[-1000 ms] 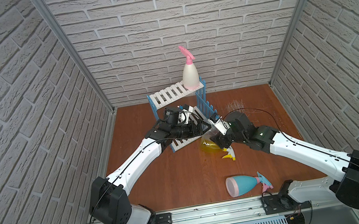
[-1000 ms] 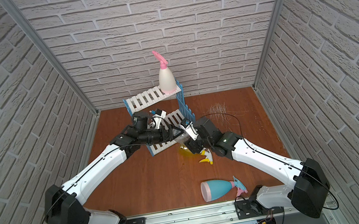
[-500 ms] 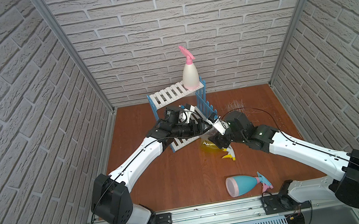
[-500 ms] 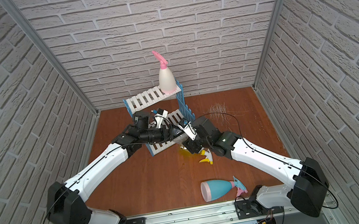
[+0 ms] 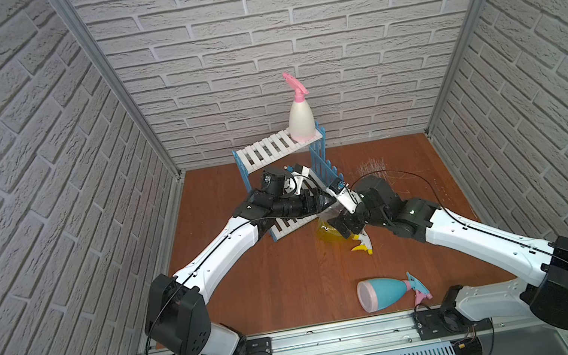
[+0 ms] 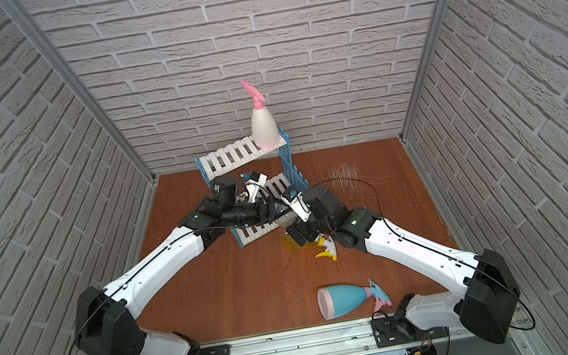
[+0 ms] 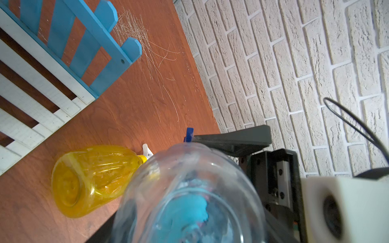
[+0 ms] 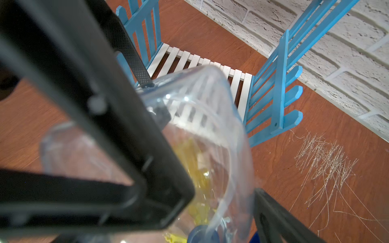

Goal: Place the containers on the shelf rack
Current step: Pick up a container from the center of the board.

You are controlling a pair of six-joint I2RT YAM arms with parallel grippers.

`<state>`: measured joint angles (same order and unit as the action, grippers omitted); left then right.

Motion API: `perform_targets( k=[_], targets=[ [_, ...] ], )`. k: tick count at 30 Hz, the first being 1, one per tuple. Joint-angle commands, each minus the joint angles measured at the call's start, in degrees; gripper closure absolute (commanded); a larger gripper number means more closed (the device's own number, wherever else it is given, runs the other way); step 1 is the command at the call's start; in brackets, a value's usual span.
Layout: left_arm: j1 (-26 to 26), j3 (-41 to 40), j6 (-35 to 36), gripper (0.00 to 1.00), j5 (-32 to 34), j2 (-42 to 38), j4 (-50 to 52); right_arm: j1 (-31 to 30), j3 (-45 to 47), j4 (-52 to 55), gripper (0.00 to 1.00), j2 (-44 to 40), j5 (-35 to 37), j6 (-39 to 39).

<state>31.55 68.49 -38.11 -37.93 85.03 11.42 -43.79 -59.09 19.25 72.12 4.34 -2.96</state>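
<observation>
A clear bottle (image 5: 332, 213) (image 7: 189, 189) hangs in the air in front of the shelf rack (image 5: 270, 151) (image 8: 210, 63), between both grippers. My left gripper (image 5: 323, 205) is shut on its wide base; a left finger (image 8: 130, 52) lies against its wall. My right gripper (image 5: 335, 219) is open around the neck end, its finger (image 8: 273, 221) just off the plastic. The yellow bottle (image 5: 328, 234) (image 7: 90, 178) lies on its side on the floor below them. A cream bottle (image 5: 302, 124) stands on the top shelf's right end. The teal bottle (image 5: 385, 293) lies near the front edge.
The rack stands at the back, close to the brick rear wall (image 5: 291, 47), with blue picket sides (image 7: 84, 48). Brick side walls close in left and right. A patch of scratches (image 5: 371, 167) marks the wooden floor (image 5: 293, 283) right of the rack.
My left jaws have drawn in around the clear bottle's base and my right jaws have spread apart. Both arms stay about where they were.
</observation>
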Motion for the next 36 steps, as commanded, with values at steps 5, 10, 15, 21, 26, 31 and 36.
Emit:
perform_targets(
  k=[5, 10, 15, 21, 26, 31, 36],
  targets=[
    [-1.8, -3.3, -4.3, 0.29, 0.8, -4.8, -8.5, -0.3, -1.0, -2.8, 0.01, -10.0, 0.0, 5.6],
    [-3.8, -8.5, -11.2, 0.28, 3.2, -10.2, -18.0, 0.2, -1.4, -7.3, 0.01, -14.9, -1.1, 13.0],
    [-5.2, -12.8, -18.1, 0.27, 7.7, -16.3, -28.9, 6.4, -0.9, -13.9, 0.01, -15.5, -6.5, 28.6],
    [-6.1, -18.4, -25.4, 0.27, 14.4, -20.7, -44.1, 15.0, 3.1, -30.0, 0.01, -14.7, -16.7, 48.5],
    [-6.1, -21.3, -29.7, 0.27, 18.9, -21.7, -54.7, 16.1, 6.0, -44.4, 0.0, -12.0, -18.9, 62.0],
    [-5.0, -20.6, -30.5, 0.27, 23.4, -21.2, -63.3, 15.8, 6.5, -57.4, 0.02, -7.4, -19.2, 70.1],
    [-4.5, -19.4, -32.2, 0.27, 24.5, -20.0, -67.8, 15.4, 5.3, -68.2, 0.04, -1.6, -19.2, 75.9]
  ],
)
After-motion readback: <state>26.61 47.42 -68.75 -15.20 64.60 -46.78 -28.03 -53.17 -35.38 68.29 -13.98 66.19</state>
